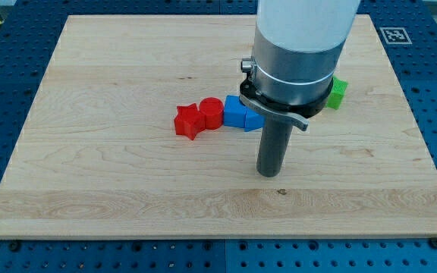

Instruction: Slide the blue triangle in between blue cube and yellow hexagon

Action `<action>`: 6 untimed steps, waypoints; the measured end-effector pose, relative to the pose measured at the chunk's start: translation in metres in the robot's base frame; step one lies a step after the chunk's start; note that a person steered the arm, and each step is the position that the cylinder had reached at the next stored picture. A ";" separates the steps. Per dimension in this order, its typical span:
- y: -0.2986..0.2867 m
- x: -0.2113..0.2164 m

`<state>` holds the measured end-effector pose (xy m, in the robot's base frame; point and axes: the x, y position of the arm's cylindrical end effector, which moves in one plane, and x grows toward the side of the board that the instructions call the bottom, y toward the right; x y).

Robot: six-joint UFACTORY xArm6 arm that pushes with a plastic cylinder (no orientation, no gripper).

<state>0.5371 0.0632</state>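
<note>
My tip rests on the wooden board, just below and to the right of a row of blocks. A blue cube lies in that row, with a second blue block, probably the blue triangle, touching its right side and partly hidden behind the rod. The tip stands a little below this second blue block, apart from it. No yellow hexagon shows; the arm's wide body covers the board's upper right part.
A red star-shaped block and a red cylinder lie in a row left of the blue cube, touching. A green block peeks out on the arm's right side.
</note>
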 end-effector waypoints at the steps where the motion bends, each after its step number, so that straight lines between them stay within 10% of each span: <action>1: -0.001 -0.010; 6: -0.008 -0.047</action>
<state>0.4896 0.0549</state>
